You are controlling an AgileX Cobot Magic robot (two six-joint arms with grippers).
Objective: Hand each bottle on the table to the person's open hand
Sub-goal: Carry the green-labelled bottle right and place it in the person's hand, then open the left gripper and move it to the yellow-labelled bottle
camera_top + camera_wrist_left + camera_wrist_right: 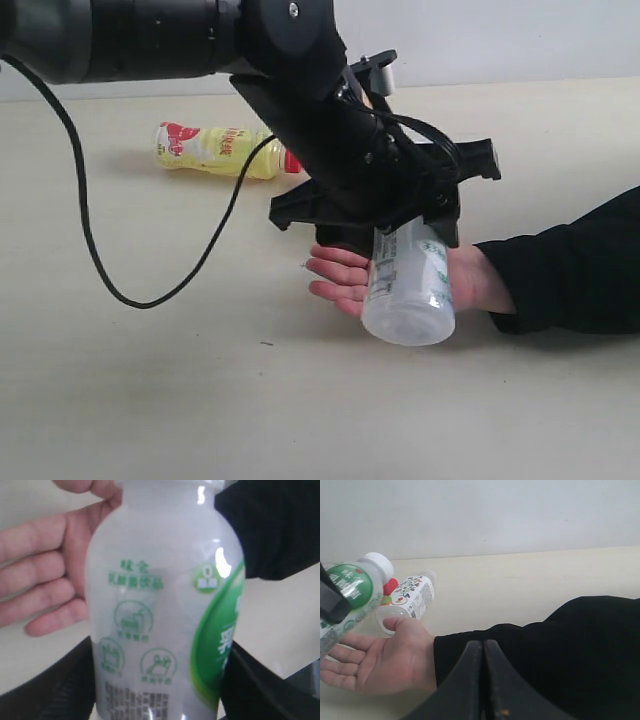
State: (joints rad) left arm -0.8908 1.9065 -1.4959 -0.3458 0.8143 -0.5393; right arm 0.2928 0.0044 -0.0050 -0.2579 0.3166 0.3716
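Observation:
My left gripper (405,240) is shut on the milky white bottle with the green label (408,288), holding it tilted just above the person's open hand (345,280). In the left wrist view this bottle (160,595) fills the frame between the two black fingers (265,685), with the hand (45,580) behind it. A yellow bottle with a red cap (215,150) lies on the table (150,400) at the back left. My right gripper (483,650) is shut and empty above the black sleeve (545,645). Beyond the hand (375,660) lies the cartoon-print bottle (412,597).
The person's forearm in the black sleeve (575,265) reaches in from the right edge. A black cable (95,260) hangs from the left arm and loops over the table's left part. A pale wall (520,40) runs behind the table.

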